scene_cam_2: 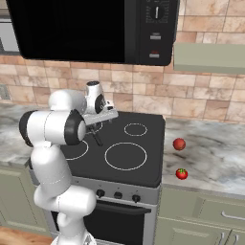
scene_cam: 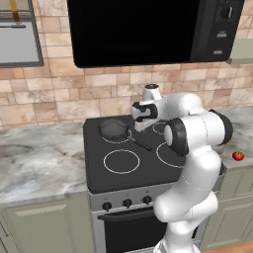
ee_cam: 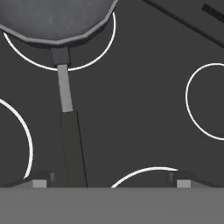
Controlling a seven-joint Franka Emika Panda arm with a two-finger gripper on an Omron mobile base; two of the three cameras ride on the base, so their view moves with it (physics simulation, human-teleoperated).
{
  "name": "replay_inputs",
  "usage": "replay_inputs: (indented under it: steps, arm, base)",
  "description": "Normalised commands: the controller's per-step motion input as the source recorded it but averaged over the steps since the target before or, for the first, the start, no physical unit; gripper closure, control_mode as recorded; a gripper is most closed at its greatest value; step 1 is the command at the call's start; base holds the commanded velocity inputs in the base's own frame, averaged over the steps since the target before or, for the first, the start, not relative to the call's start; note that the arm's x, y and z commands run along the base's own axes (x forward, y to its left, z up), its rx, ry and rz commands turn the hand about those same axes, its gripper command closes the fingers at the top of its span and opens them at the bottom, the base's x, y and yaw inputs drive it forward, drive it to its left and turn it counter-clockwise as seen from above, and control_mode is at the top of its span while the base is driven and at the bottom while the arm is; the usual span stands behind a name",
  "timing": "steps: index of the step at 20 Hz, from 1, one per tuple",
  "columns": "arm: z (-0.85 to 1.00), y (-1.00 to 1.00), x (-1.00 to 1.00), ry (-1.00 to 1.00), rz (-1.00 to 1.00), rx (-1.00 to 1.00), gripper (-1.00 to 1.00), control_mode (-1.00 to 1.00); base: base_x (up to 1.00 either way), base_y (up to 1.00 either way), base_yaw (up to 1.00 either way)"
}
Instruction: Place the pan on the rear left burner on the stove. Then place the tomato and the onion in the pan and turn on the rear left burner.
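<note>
In the hand view the gripper (ee_cam: 109, 183) sits nearest, its two fingertips (ee_cam: 40, 181) spread wide apart with nothing between them, hanging just above the black handle of the pan (ee_cam: 57, 19). Going left to right in the left base view, the pan (scene_cam: 113, 129) rests on the rear left burner (scene_cam: 117, 133) of the stove (scene_cam: 99, 170), its handle running toward the front right, and the gripper (scene_cam: 142, 122) hangs beside it. Further right on the counter (scene_cam_2: 210, 153), well apart from the pan, lie the onion (scene_cam_2: 179, 144) and, nearer the front edge, the tomato (scene_cam_2: 181, 173).
</note>
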Motion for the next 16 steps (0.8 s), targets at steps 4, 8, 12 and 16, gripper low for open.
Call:
replay_inputs:
  steps: [4,8,12,16]
  arm:
    - [0.05,-0.52,-0.21,0.00,-0.18,0.00,-1.00,-1.00]
    - [0.00,-0.54,-0.02,0.00,-0.20,0.00,-1.00,-1.00]
    - [0.00,-0.60,0.00,0.00,-0.15,0.00,-1.00,-1.00]
    - [0.00,-0.63,0.00,0.00,-0.08,0.00,-1.00,-1.00]
  base:
    - [0.00,0.00,0.00]
    - [0.00,0.00,0.00]
    - [0.00,0.00,0.00]
    - [0.00,0.00,0.00]
